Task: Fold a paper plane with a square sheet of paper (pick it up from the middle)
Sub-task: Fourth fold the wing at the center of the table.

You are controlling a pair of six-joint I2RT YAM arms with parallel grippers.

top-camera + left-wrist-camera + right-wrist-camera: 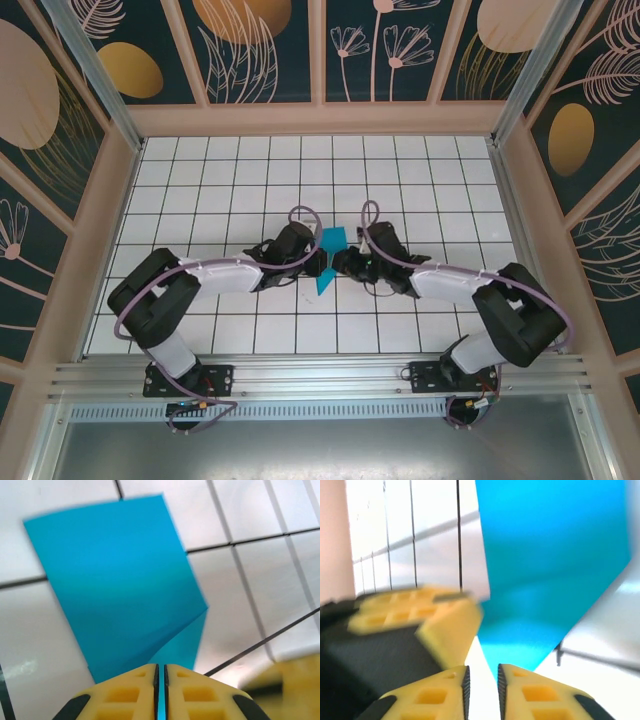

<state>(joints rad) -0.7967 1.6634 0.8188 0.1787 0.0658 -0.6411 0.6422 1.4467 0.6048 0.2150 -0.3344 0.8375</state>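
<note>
Right now the cyan sheet of paper, already folded, sits at the middle of the white tiled desk, between the two arms that meet there nose to nose. From above, its wider part points to the far side and a narrow tip points toward the arm bases.

At the left wrist, the left pincer has its yellow fingers almost together. A sliver of cyan shows in the thin slit between them, so it seems to be pinching the paper's near edge, though the close view leaves that unsure. A diagonal crease runs across the paper just ahead of it.

At the right wrist, the right pincer stands narrowly apart with white desk showing in the gap and nothing held. The paper's corner lies just beyond its tips.
</note>
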